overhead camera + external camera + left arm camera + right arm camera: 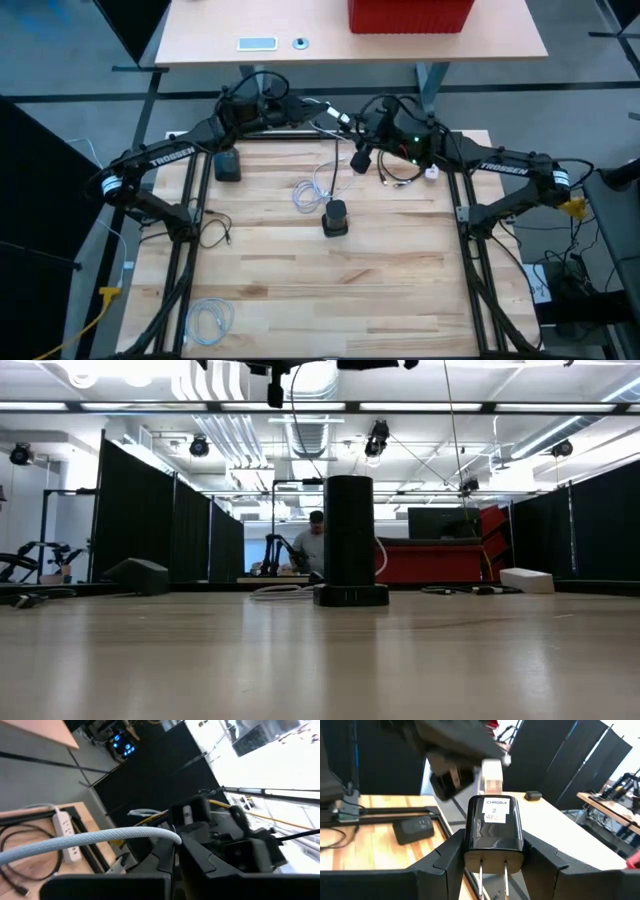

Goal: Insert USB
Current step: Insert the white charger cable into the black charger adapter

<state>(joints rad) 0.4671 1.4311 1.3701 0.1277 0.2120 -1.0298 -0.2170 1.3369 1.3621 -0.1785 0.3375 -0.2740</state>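
Two dark arms reach toward each other above the far edge of the wooden table [300, 290].

The right gripper [494, 851] pinches one black charger block [494, 832] between its two fingers. The block has a white label on its face and two metal prongs sticking out toward the camera. In the high view this gripper [362, 150] is up near the far middle of the table.

The left gripper [176, 854] has its fingers pressed together on one white cable [95, 839]. The cable is thick and braided, and its end sits right at the fingertips. In the right wrist view a white USB plug [492, 776] is right at the far end of the charger block, with the left gripper dark and blurry behind it. I cannot tell if the plug is already inside the block or only touching it.

From above, the white cable hangs down from the two grippers to a loose coil [312, 192] on the table. Just beside that coil stands one black tower [335, 217] on a flat base, near the middle of the table. In the low view the tower [349, 540] stands upright.

There is also one flat black box [228, 166] near the left arm, one black cable [398, 176] and one small white block [432, 172] near the right arm, and one more white cable coil [208, 318] at the near left corner
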